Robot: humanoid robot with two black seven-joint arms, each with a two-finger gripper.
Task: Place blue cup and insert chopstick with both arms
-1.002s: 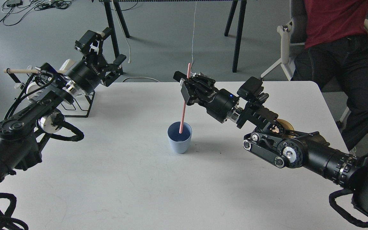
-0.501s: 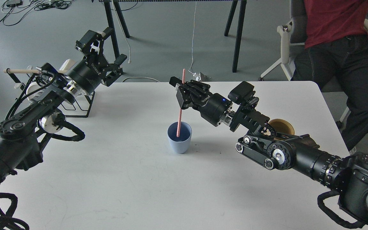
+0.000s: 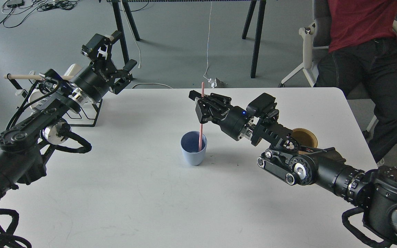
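The light-blue cup (image 3: 193,148) stands upright near the middle of the white table (image 3: 143,193). The pink chopstick (image 3: 202,113) stands almost vertical with its lower end inside the cup, toward the cup's right side. My right gripper (image 3: 201,103) is shut on the chopstick's upper half, above and just right of the cup. My left gripper (image 3: 114,53) is open and empty, held above the table's far left corner, well away from the cup.
A black wire rack (image 3: 90,119) with white mugs (image 3: 34,98) and a pale wooden rod (image 3: 19,76) stands at the far left. A tan wooden holder (image 3: 305,136) sits behind my right arm. A seated person (image 3: 360,51) is at the back right.
My right gripper has lowered the chopstick deeper into the cup and brought it more upright, shifting slightly right. The left arm has barely moved.
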